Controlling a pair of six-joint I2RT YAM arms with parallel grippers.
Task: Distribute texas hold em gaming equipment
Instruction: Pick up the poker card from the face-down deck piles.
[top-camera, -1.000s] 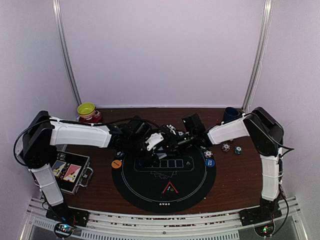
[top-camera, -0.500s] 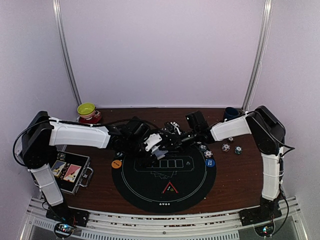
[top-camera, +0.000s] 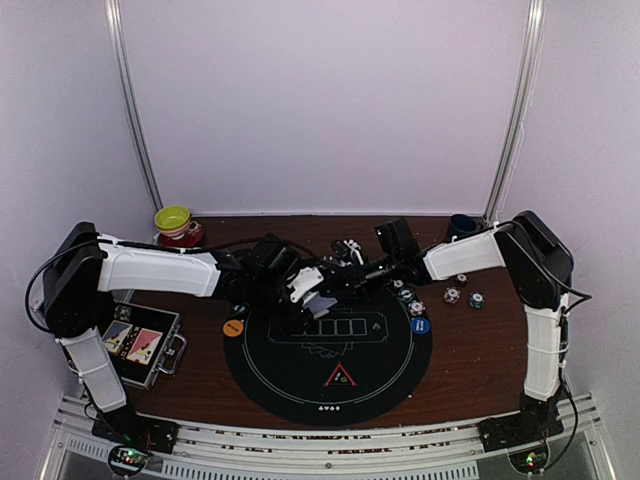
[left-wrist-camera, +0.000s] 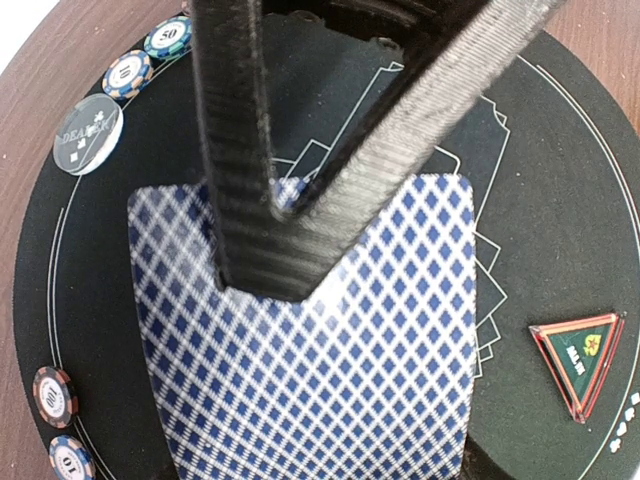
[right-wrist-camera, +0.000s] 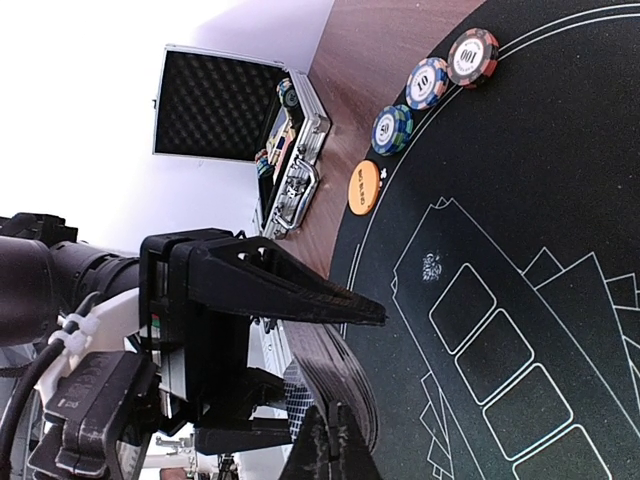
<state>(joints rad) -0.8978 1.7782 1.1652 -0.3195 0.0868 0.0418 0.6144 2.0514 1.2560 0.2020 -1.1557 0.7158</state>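
Observation:
My left gripper (top-camera: 306, 291) is shut on a deck of blue-diamond-backed cards (left-wrist-camera: 320, 360) and holds it above the far part of the round black mat (top-camera: 300, 385). In the left wrist view one finger lies on the deck's top. My right gripper (right-wrist-camera: 335, 445) is shut on the bent edge of the cards (right-wrist-camera: 345, 385), facing the left gripper (right-wrist-camera: 250, 290). On the mat lie a red triangle marker (top-camera: 340, 377), an orange button (top-camera: 233, 327) and a blue button (top-camera: 419, 325). Several chips (top-camera: 452, 295) lie at the right; others (right-wrist-camera: 428, 82) sit by the mat's left rim.
An open metal case (top-camera: 140, 345) lies at the left edge. A yellow-green bowl (top-camera: 173, 218) stands at the back left and a dark blue mug (top-camera: 460, 228) at the back right. The mat has printed card outlines (top-camera: 345, 327).
The right arm has drawn back towards the right and far side while its gripper stays at the cards. The left gripper has held the deck almost still.

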